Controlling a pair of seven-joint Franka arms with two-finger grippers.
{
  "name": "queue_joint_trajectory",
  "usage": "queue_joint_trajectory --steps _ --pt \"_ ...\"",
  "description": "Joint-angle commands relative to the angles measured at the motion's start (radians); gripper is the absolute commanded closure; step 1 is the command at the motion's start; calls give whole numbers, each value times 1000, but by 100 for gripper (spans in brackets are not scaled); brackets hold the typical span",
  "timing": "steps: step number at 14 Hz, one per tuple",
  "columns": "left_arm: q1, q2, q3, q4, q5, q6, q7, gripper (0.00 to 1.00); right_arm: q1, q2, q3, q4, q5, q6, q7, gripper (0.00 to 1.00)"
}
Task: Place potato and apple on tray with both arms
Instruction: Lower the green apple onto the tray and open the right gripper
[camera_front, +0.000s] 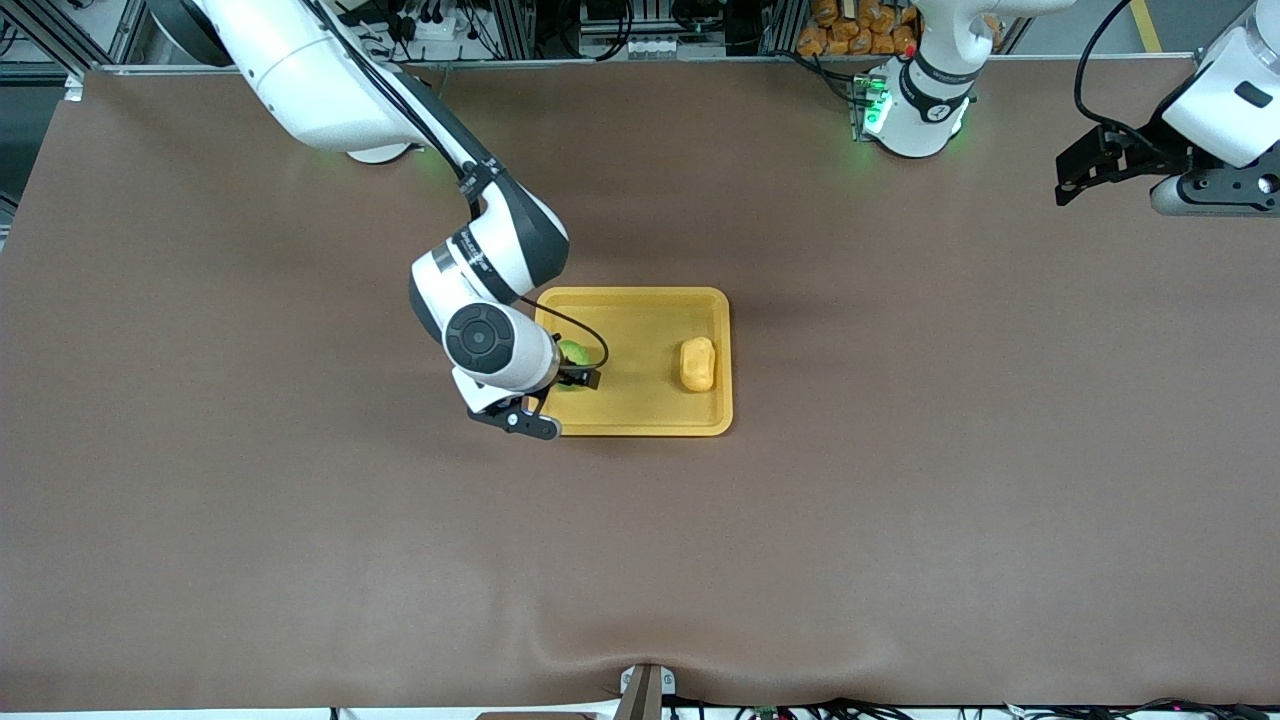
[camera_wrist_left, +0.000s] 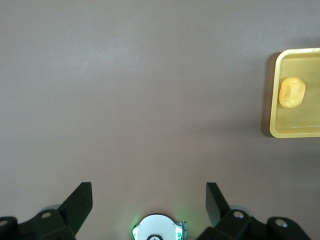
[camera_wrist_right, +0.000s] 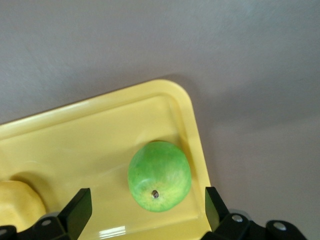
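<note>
**Both fruits on the tray**

The yellow tray (camera_front: 640, 305) holds the oblong yellow-orange potato (camera_front: 697, 364) toward the left arm's end and the round green apple (camera_wrist_right: 159, 176) toward the right arm's end. The right gripper (camera_wrist_right: 145, 212) hangs over the apple, fingers spread apart. The left gripper (camera_wrist_left: 149, 202) waits over bare table, also spread.

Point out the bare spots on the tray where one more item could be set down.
The tray has a bare strip down its middle, between the apple and the potato. The rim side toward the robots' bases is bare too. It is crowded at the apple's end, where the open right gripper hangs over the fruit. The left gripper waits open, over bare table.
</note>
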Motion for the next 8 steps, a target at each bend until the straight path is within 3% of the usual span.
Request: queue_joint_trajectory --steps 1,8 --pt "1 -5 8 3 -19 2 15 0 -55 -4 11 127 -3 -171 5 0" --pt "1 -15 8 4 -19 -21 10 0 -155 -51 5 281 -5 -361 1 0"
